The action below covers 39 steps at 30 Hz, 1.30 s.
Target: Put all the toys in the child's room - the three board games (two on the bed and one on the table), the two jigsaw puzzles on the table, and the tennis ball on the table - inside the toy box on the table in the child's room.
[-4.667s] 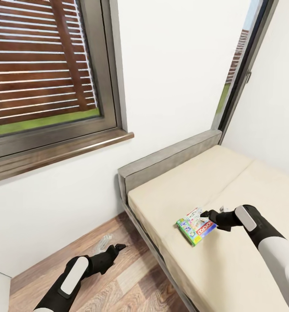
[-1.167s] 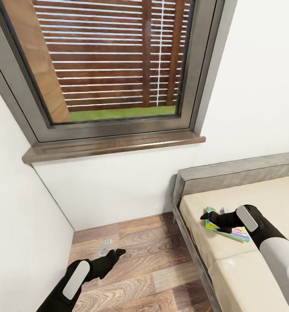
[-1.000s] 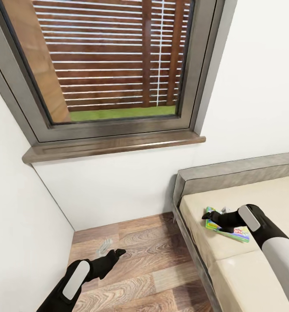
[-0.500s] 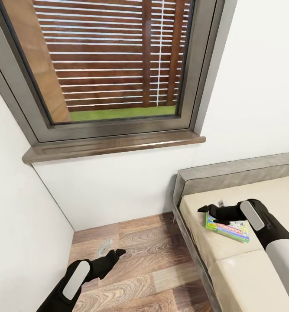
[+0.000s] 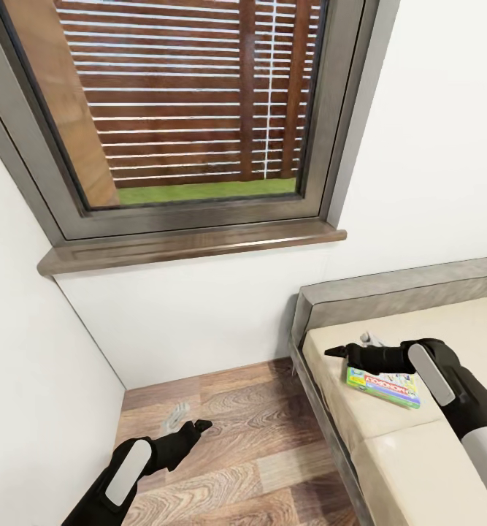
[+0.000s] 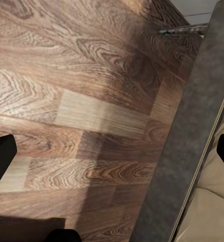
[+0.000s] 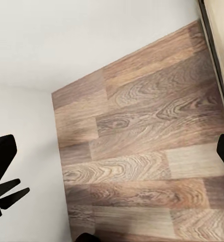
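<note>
Left end effector point(image 5: 192, 426): high over wood-plank floor point(image 5: 236, 431), fingers spread apart, holding nothing. Window point(image 5: 192, 109) with sill above, white wall below. Bed point(image 5: 418, 453): grey headboard, beige sheet. Monopoly board game point(image 5: 385, 385) lying flat on sheet near bed's edge. Right end effector point(image 5: 345, 349): past game's left side, pointing out over bed's left edge toward floor, fingers spread, gripping nothing; contact with box cannot be determined.

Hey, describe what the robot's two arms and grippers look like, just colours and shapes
Both arms are matte black near the wrist, each carrying an elongated pale grey oval panel on the forearm, with white casing farther back. The left gripper and right gripper are black, ending in slim pointed fingers. In the wrist views the fingertips appear as plain black shapes. No cables or markings are visible.
</note>
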Tool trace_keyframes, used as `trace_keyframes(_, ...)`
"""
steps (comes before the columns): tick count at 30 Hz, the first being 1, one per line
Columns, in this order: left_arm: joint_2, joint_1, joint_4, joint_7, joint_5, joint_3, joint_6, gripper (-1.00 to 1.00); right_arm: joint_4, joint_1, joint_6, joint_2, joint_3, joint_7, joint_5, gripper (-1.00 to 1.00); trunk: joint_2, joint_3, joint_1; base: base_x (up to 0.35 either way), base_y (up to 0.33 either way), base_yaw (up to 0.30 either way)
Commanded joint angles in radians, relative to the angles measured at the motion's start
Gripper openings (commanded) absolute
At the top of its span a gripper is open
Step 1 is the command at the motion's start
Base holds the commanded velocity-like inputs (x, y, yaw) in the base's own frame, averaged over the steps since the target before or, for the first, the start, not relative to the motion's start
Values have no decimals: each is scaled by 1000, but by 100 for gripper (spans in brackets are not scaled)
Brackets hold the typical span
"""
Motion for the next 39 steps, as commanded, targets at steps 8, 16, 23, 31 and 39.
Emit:
trace_keyframes(8, 0, 0, -1, 4, 6, 0, 3, 100, -11, 0, 1, -41, -9, 8, 25, 100, 0, -1, 0, 0, 0, 0)
trace_keyframes(16, 0, 0, -1, 4, 6, 0, 3, 100, 54, -38, -42, -77, -16, -165, 55, 100, 0, -1, 0, 0, 0, 0)
trace_keyframes(23, -2, 0, -1, 4, 7, 0, 3, 100, 175, -110, -127, -73, -15, -408, 96, 100, 0, -1, 0, 0, 0, 0)
trace_keyframes(31, -3, 0, -1, 4, 7, 0, 3, 100, 237, -143, -155, -75, -15, -457, 109, 100, 0, -1, 0, 0, 0, 0)
trace_keyframes(39, -3, 0, -1, 4, 7, 0, 3, 100, 265, -160, -169, -81, -19, -432, 117, 100, 0, -1, 0, 0, 0, 0)
